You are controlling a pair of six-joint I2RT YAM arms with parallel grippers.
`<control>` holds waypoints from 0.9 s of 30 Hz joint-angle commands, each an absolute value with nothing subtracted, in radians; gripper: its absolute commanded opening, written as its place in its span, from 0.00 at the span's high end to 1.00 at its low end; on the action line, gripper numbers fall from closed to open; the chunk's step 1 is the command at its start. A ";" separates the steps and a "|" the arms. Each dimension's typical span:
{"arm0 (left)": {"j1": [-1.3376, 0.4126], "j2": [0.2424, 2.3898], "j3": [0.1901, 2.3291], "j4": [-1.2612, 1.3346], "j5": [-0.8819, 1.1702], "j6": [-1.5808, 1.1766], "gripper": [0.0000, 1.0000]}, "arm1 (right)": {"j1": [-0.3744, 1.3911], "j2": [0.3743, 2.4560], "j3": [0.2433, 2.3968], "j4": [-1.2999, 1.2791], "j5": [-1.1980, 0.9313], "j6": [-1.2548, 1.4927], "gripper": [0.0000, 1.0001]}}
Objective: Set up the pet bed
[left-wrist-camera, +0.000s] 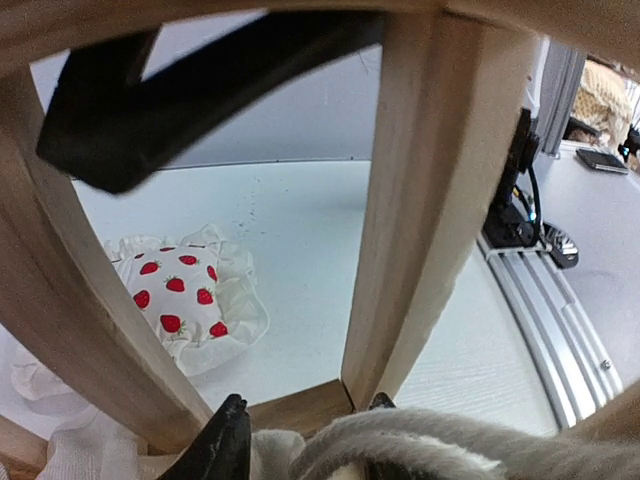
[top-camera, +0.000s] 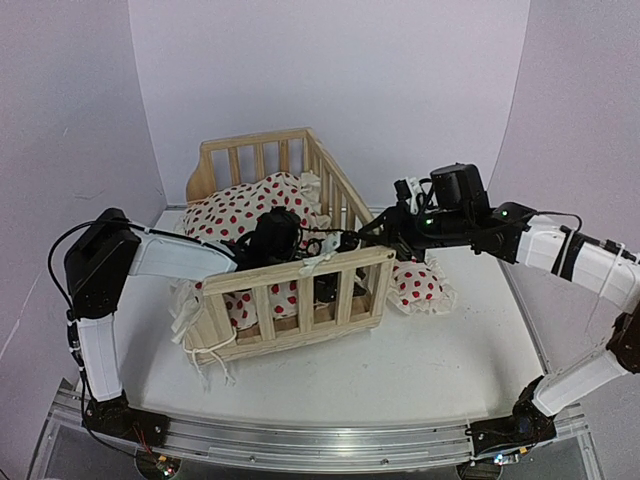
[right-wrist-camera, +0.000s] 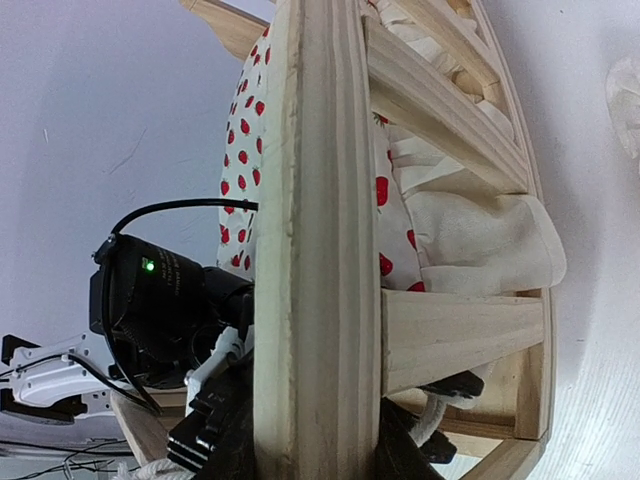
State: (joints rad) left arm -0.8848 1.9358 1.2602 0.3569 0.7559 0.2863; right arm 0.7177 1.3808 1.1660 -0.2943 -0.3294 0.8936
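The pet bed, a light pine frame with slatted rails, stands mid-table with its red-dotted ruffled cushion inside. My left gripper reaches into the bed from the left, low behind the front rail. In the left wrist view the left gripper has its jaws apart, with a white tie string lying loose across them and a slat just ahead. My right gripper is shut on the bed's top rail near the right corner, with dark fingers on either side.
A small red-dotted pillow lies on the white table just right of the bed, and is also seen through the slats as the pillow. An aluminium track runs along the near edge. Purple walls close in at the back and sides.
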 commanded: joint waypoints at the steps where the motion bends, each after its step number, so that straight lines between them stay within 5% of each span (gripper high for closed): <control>1: -0.876 1.831 1.205 0.370 0.733 0.310 0.48 | 0.648 1.281 1.181 -0.294 -0.355 0.670 0.70; 4: -0.850 1.808 1.189 0.370 0.751 0.309 0.29 | 0.565 1.265 1.193 -0.359 -0.451 0.629 0.66; 13: -0.799 1.777 1.206 0.374 0.892 0.339 0.27 | 0.547 1.301 1.233 -0.371 -0.629 0.637 0.64; 27: -0.798 1.970 1.445 0.509 1.160 0.243 0.49 | 0.562 1.338 1.255 -0.359 -0.645 0.642 0.72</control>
